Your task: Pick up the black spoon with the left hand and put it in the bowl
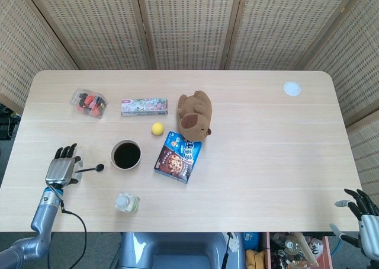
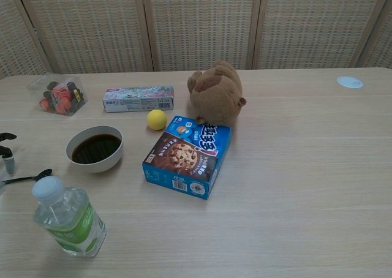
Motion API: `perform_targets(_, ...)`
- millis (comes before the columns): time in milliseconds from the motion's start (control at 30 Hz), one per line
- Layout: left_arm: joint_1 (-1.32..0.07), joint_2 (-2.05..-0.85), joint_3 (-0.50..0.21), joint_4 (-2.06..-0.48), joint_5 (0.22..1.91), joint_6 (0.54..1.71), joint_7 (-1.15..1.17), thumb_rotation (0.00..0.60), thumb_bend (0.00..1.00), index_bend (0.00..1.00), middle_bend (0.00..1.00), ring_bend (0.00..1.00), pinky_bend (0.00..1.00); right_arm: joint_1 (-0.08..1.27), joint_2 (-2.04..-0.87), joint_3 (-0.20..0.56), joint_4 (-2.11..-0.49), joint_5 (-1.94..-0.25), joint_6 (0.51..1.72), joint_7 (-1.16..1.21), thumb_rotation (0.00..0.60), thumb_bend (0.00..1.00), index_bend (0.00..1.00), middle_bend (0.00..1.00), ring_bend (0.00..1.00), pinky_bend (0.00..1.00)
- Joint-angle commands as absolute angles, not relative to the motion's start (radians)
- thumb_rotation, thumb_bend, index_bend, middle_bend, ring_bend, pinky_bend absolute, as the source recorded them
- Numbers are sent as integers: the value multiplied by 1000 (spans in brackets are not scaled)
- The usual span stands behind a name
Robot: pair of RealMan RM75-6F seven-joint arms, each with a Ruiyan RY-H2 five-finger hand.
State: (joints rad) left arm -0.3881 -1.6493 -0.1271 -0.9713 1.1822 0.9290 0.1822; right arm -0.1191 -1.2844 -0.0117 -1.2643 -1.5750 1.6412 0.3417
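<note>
Head view: left hand (image 1: 61, 169) sits over the handle end of the black spoon (image 1: 92, 169), fingers spread, nothing held; the spoon lies flat on the table (image 1: 266, 162), just left of the bowl (image 1: 126, 154). Judged step: reach, grasp not yet made. Next: close on the handle, lift, carry right into the bowl. Right hand (image 1: 364, 218) idle, fingers apart, off the table's near corner
</note>
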Motion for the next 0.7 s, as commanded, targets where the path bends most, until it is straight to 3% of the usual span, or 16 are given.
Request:
perform_targets(33,-393,-1653,-129,-969,1179,927,182,600,387,465,20,0,0,-120,-1284,-11,-1265,-1573,1641,341,600,300,429,270,130,245)
perform_targets(700,-397,-1660,-122,-967,1151,915,197,600,408,493,20,0,0,-127,-1287,-10,-1255,-1567,1636,348,600,300,429,270,130,245)
